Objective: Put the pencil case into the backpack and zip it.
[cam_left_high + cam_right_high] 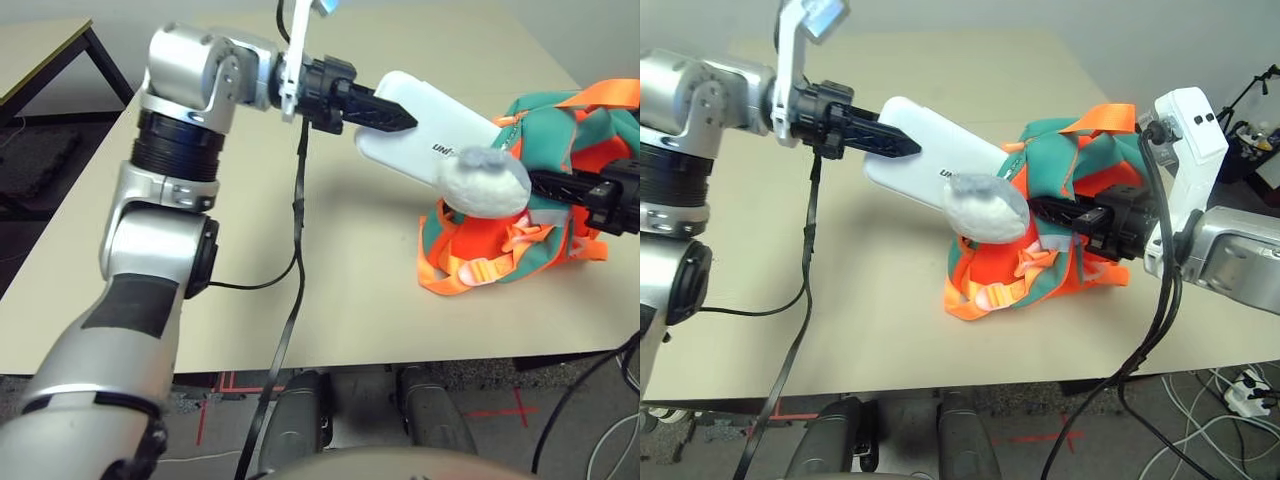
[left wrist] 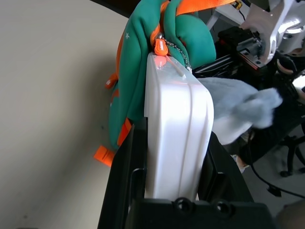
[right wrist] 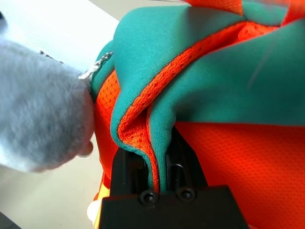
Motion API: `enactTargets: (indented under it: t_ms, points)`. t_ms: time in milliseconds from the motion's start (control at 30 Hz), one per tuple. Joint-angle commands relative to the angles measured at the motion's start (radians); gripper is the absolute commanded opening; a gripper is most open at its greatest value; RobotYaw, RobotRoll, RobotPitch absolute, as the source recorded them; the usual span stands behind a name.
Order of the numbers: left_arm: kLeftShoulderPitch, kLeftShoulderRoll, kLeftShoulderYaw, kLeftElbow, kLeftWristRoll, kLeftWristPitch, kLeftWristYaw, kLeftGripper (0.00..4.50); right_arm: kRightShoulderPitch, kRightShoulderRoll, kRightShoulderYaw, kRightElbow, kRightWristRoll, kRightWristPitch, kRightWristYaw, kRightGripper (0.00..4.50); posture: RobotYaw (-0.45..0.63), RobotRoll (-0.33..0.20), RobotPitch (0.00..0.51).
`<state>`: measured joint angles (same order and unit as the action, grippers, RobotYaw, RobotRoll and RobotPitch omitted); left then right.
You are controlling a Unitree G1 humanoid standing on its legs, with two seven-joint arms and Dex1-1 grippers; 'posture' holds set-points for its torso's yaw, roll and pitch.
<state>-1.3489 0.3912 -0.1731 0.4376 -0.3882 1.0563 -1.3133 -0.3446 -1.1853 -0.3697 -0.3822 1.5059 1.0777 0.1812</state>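
Right gripper (image 3: pixel 159 143) pinches a teal fabric fold (image 3: pixel 162 117), edged in orange mesh, at the backpack's upper part, its fingers narrow around the cloth. Left gripper (image 1: pixel 408 120) grips the white pencil case (image 1: pixel 415 125) across its thickness, one finger on each broad face, with the case held above the table.

Nearest on the tabletop (image 1: pixel 330 320), an orange strap and its pale orange buckle (image 1: pixel 482 271) lie at the near side of the teal-and-orange backpack (image 1: pixel 540 135). The bag leans in folds, its orange inside showing between the teal panels. Just beyond the buckle, the grey-and-white plush charm (image 1: pixel 985 208) hangs by a bead chain (image 2: pixel 178 50), partly covering the pencil case.

Farther out, the pencil case slants from the left gripper to the bag, its far end against the teal fabric beside the orange zipper pull (image 2: pixel 161 46). Whether that end is inside the backpack I cannot tell; most of the case is outside. An orange top strap (image 1: pixel 1103 118) arches over the bag's far side.
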Motion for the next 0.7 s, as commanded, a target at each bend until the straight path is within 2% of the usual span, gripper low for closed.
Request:
enactTargets:
  t_ms: [33, 333, 433, 533, 700]
  points:
    - [-0.009, -0.075, -0.023, 0.008, -0.046, -0.051, -0.050, 1.38, -0.021, 0.027, 0.040, -0.017, -0.010, 0.011, 0.008, 0.24, -0.11, 0.000, 0.102]
    - [0.022, -0.084, -0.068, 0.035, -0.040, -0.058, -0.076, 1.38, -0.044, 0.063, 0.042, -0.021, -0.029, 0.034, 0.007, 0.24, -0.12, 0.000, 0.108]
    - [0.004, -0.069, -0.049, 0.041, -0.052, -0.042, -0.082, 1.38, -0.049, 0.069, 0.040, -0.021, -0.032, 0.040, 0.008, 0.24, -0.11, 0.000, 0.110]
    - [-0.035, -0.021, -0.023, 0.050, -0.050, -0.048, -0.097, 1.38, -0.044, 0.070, 0.030, -0.023, -0.032, 0.046, 0.010, 0.24, -0.11, 0.000, 0.112]
    - [-0.040, 0.090, -0.019, 0.014, -0.037, -0.065, -0.138, 1.38, -0.015, 0.062, -0.001, -0.031, -0.023, 0.052, 0.014, 0.24, -0.11, 0.000, 0.116]
